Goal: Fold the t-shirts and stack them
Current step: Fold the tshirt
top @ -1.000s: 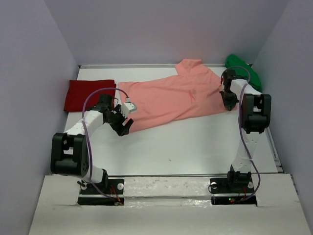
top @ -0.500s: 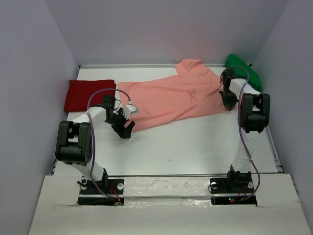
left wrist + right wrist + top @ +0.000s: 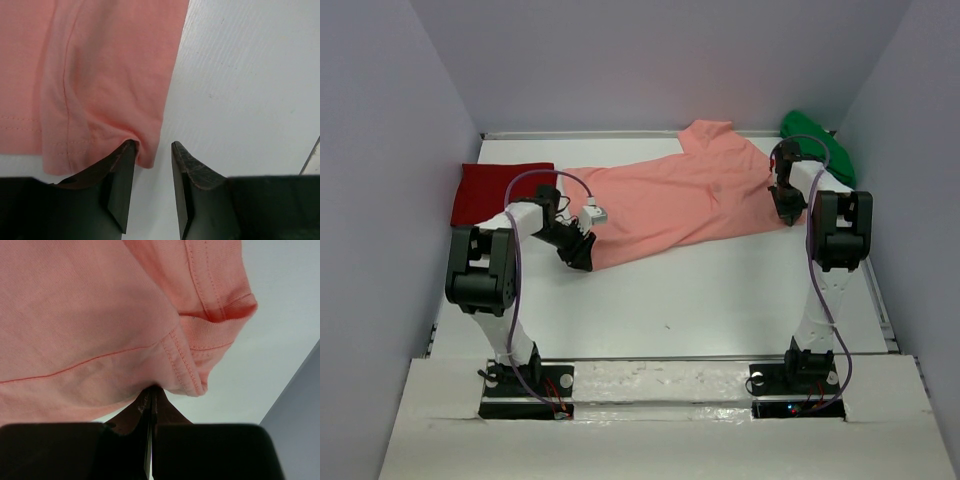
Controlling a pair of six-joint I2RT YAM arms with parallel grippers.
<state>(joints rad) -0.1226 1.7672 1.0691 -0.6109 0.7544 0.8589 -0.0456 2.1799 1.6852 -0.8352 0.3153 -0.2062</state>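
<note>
Done: the red shirt [image 3: 490, 192] lies as a tidy folded rectangle at the far left of the surface [image 3: 720, 290]. I judge that one of the three is finished.
In hand: the pink shirt [image 3: 680, 195] lies flat and slants across the middle of the surface, one sleeve toward the far wall. Its near side is already folded over.
Left to do: the green shirt [image 3: 815, 135] sits bunched in the far right corner, well apart from the red one. The pink one has to be folded further and stacked, then the green.
Progress: about a third, by my reading, partway through the second shirt.
Left pincer [image 3: 153, 145]: open and low over the surface at the near-left hem corner of the pink shirt. The wrist view shows the corner of the hem at the tip of one finger [image 3: 120, 172], poking into the gap. The other finger is over bare surface, and nothing is gripped.
Right pincer [image 3: 151, 392]: closed on the pink shirt, with a pinch of cloth caught just beside a stitched hem at the shirt's right end.
Shirt and pincers: the pink shirt lies between the two, held at the right end only.
Red and pink: the red shirt is just beside the pink shirt's left end; I cannot tell whether they touch.
</note>
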